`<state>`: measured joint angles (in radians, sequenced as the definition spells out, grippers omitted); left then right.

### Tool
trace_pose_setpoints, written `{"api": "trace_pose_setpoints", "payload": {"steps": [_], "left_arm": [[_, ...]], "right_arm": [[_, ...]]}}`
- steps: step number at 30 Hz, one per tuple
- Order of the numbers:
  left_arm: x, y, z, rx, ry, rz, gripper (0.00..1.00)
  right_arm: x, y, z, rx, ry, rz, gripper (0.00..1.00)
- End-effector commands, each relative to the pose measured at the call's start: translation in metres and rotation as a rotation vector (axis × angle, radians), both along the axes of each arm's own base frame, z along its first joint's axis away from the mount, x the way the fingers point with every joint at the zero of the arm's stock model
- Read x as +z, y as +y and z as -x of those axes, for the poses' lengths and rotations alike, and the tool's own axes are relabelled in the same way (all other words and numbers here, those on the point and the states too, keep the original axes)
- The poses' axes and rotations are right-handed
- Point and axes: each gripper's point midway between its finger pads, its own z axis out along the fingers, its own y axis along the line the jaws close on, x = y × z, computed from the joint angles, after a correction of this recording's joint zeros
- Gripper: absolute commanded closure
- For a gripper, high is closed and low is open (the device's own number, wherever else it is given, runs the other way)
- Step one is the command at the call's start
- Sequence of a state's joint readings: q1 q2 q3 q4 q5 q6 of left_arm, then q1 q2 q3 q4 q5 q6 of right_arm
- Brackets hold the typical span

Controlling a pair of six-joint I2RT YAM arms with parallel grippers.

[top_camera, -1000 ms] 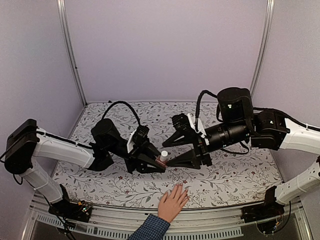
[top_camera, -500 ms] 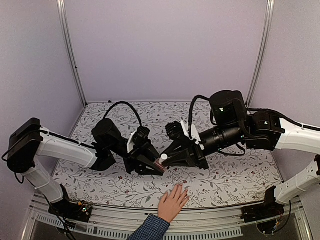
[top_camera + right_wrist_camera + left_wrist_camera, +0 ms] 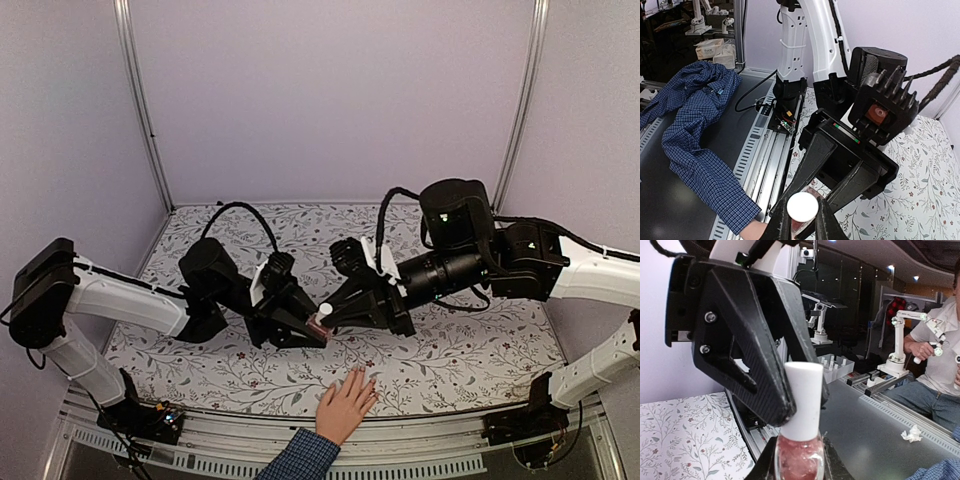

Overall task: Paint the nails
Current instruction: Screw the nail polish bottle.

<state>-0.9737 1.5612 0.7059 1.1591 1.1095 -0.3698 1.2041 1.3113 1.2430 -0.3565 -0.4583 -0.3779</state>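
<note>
- Pink bottle (image 3: 799,462), white cap (image 3: 802,400) on: left jaws are gripping the glass body narrowly and holding it upright above the bench (image 3: 450,360).
- Cap: right jaws are pinching it from both sides; it is sitting down on the neck, not yet lifted.
- Contents: pink polish is showing through the glass; no brush is showing.
- Hand (image 3: 347,405) is lying flat at the near bench edge, apart from the bottle; nails (image 3: 358,376) are appearing too small to judge for paint.
- Progress, judged: the opening stage is only starting; uncapping and all painting are remaining.
</note>
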Motion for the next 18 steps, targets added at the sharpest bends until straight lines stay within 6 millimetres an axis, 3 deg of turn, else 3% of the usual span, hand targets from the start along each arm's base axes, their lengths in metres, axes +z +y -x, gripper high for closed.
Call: {"api": "trace_pose_setpoints", "payload": {"steps": [1, 18], "left_arm": [[0.028, -0.001, -0.028, 0.217, -0.047, 0.094, 1.00], [0.049, 0.018, -0.102, 0.777, -0.016, 0.214, 1.00]], "right_arm": [[-0.027, 0.007, -0.004, -0.049, 0.047, 0.073, 1.00], [-0.055, 0.022, -0.061, -0.377, 0.089, 0.143, 1.00]]}}
